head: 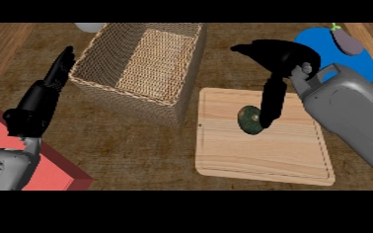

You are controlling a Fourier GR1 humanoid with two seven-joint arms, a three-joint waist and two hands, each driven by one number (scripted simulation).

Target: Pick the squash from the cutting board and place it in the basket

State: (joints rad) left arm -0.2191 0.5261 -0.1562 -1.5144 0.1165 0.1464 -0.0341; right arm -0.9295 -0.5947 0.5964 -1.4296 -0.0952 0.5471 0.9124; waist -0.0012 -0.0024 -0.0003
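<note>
A small dark green squash (250, 120) lies on the light wooden cutting board (262, 158) at the lower right. My right hand (280, 59) hovers over the board's far edge. Its thumb points down over the squash's right side, while the fingers reach out to the left, so the hand is open. The woven basket (98, 71) stands to the left of the board, with nothing showing inside it. My left hand (45, 91) rests open at the left, just beside the basket's left wall, holding nothing.
A blue plate (320, 42) with a purple eggplant (348, 41) sits at the back right, behind my right forearm. A red block (55, 170) lies at the lower left under my left forearm. A pale round object (89, 27) peeks out behind the basket.
</note>
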